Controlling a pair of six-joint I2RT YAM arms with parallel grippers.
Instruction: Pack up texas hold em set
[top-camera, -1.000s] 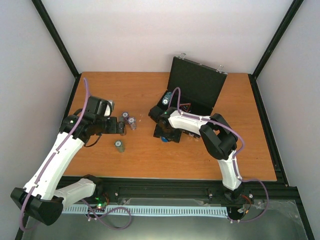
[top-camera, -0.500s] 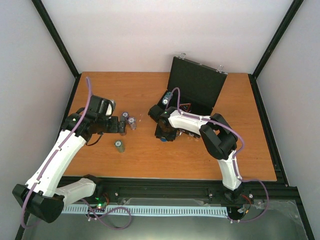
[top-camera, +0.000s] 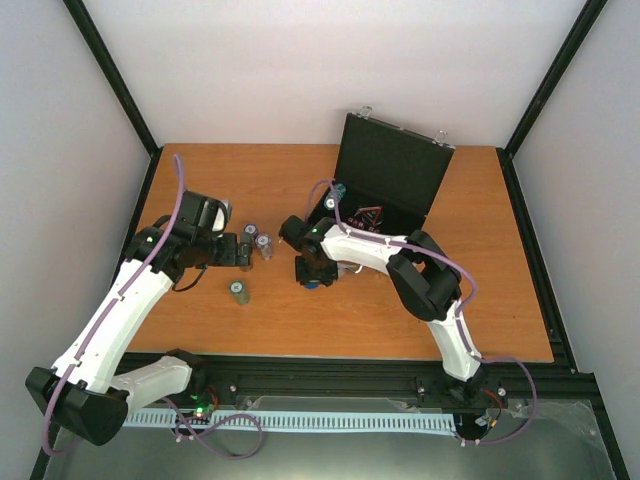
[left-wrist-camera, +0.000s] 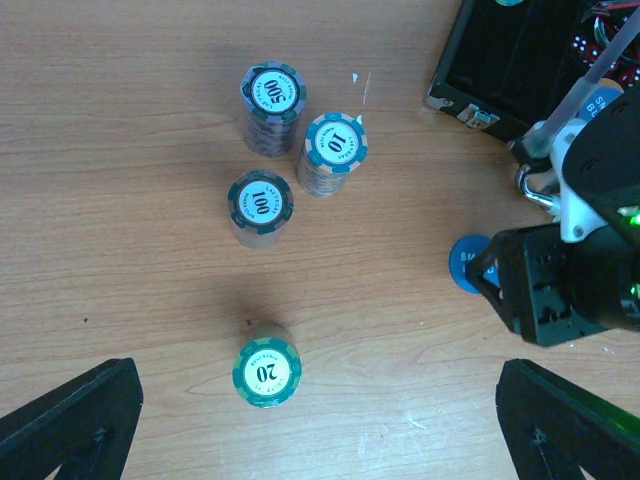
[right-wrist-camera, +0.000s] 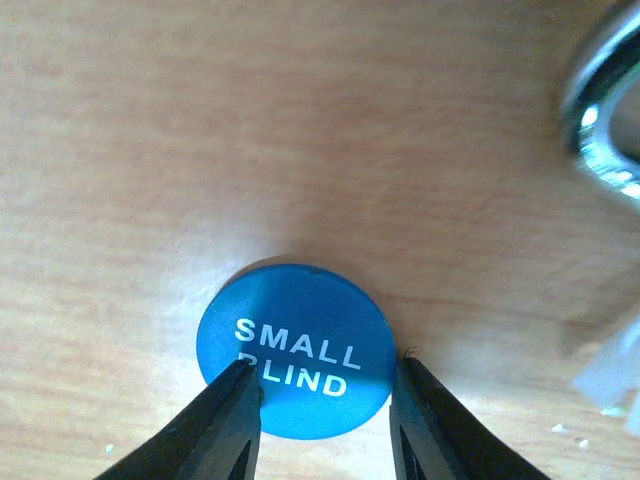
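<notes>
— What's the room like?
— White walls (top-camera: 330, 70) on three sides, black frame posts (top-camera: 110, 75) in the back corners, and an orange-brown wooden table (top-camera: 400, 320) below.
— And the poker set, from the left?
— The left gripper (left-wrist-camera: 318, 400) hovers with its jaws spread wide over four upright chip stacks. The 500 stack (left-wrist-camera: 273, 92) and 10 stack (left-wrist-camera: 336, 145) stand just beside each other, with the 100 stack (left-wrist-camera: 261, 200) near them. The 20 stack (left-wrist-camera: 267, 373) stands apart, closer to the arms. To the right, a blue disc (right-wrist-camera: 294, 350) printed SMALL BLIND lies flat on the wood, just in front of the case (top-camera: 385, 175).
— Does the right gripper (right-wrist-camera: 322, 378) hold it?
— Its jaws are narrowed, with a fingertip (right-wrist-camera: 235, 400) at each side of the disc's rim. I cannot tell whether they pinch it.
— The case?
— It is black and open, and it sits at the back, right of centre. The lid is upright with silver clasps (top-camera: 365, 108) on top, and a red-black triangle (top-camera: 368, 214) lies inside.
</notes>
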